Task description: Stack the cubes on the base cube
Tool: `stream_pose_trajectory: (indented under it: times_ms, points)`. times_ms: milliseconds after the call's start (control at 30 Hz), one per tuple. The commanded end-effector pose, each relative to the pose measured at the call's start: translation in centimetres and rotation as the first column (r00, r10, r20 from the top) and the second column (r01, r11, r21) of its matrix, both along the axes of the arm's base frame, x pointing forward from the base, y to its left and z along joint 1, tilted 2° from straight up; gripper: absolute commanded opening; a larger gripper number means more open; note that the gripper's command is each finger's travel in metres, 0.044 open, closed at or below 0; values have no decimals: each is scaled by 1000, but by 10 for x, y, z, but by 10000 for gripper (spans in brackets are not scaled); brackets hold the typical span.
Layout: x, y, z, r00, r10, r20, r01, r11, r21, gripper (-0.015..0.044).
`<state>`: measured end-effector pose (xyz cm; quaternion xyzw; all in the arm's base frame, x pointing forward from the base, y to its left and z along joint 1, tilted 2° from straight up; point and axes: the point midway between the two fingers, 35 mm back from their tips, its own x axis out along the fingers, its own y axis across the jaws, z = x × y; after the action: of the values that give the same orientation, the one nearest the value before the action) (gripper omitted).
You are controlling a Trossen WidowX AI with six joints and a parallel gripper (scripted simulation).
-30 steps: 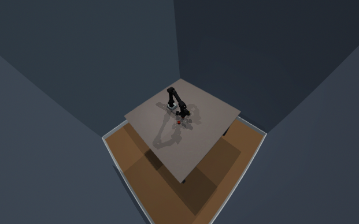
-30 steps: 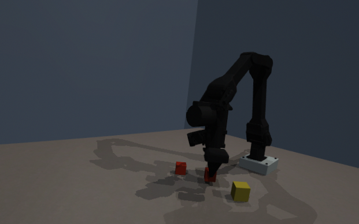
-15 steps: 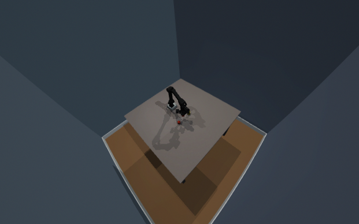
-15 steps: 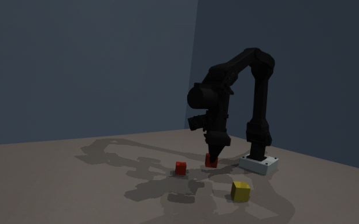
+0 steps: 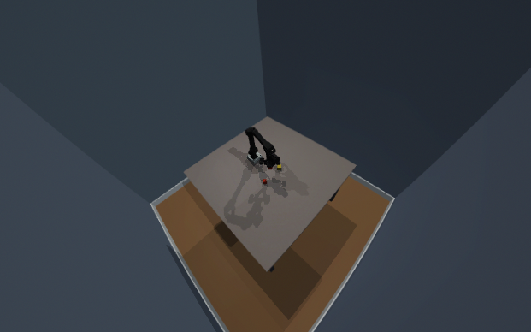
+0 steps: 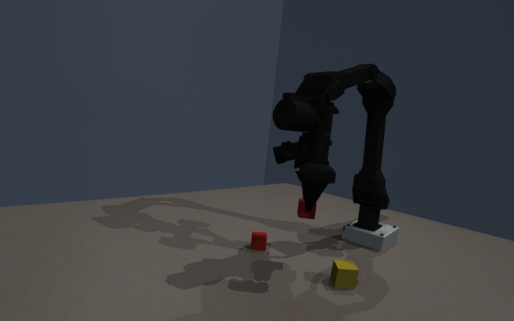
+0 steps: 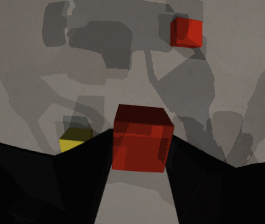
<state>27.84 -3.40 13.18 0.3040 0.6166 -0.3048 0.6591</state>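
Observation:
My gripper (image 6: 309,208) (image 7: 140,137) is shut on a red cube (image 6: 303,210) (image 7: 142,150) and holds it above the table. In the wrist view the held cube sits between the two black fingertips and looks nearly level. The other red cube (image 5: 264,181) (image 6: 258,241) (image 7: 186,33) rests on the table, apart from the gripper. The yellow base cube (image 5: 279,167) (image 6: 344,275) (image 7: 72,145) stands on the table with nothing on top; a finger partly hides it in the wrist view. In the top view the arm hides most of the held cube.
The arm's pale base (image 5: 254,158) (image 6: 370,236) stands on the table (image 5: 309,150) (image 6: 75,269), behind the cubes in the exterior view. Shadows of the arm fall over the table around the cubes. The table's edges show in the top view, with brown floor below.

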Motion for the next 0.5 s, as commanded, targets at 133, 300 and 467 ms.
stream_pose_trajectory:
  times_ms: [133,300,467]
  points:
    - [5,11,1,995,97,-2,-97,995,-7,105]
    - [12,24,-4,978,209,-5,-209,978,-11,105]
    - [17,38,-9,948,318,-9,-318,948,-15,105]
